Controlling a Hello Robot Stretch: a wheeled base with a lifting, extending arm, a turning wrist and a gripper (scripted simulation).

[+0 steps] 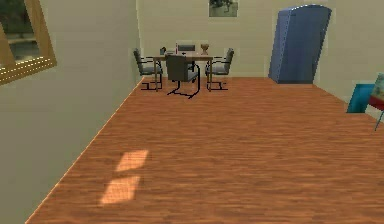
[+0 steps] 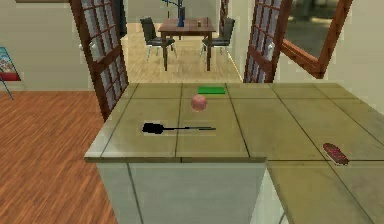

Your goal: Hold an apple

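I judge the reach is not yet made: the apple (image 2: 199,102) sits on the worktop (image 2: 290,110), just by a green pad (image 2: 211,90), beyond a spatula (image 2: 165,128). Next I must reach out to it. I cannot tell my jaws' state. The forward view offers floor (image 1: 230,150) and a far table (image 1: 190,57).

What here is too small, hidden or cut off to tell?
Arm side view: pinkish round thing on the counter, too small to confirm as an apple.
Arm side view: dark red thing near the counter's right, too small to name.
Forward view: blue-framed thing, cut off by the right edge.
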